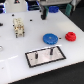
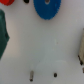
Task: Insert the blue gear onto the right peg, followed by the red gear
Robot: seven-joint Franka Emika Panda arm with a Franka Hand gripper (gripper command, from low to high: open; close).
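The gripper (image 1: 19, 27) hangs over the table (image 1: 15, 55) at the exterior view's top, holding nothing visible; blur hides how wide its jaws stand. The blue gear (image 1: 49, 38) lies flat just beside the red gear (image 1: 71, 36), both in front of it. The right peg (image 1: 51, 51) stands on the plate (image 1: 46, 56), farther back. In the wrist view the blue gear (image 2: 47, 8) is cut off.

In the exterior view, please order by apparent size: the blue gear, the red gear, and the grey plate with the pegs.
1. The grey plate, clearly the largest.
2. The blue gear.
3. The red gear, the smallest.

The gears lie side by side, so their ranking is reliable.
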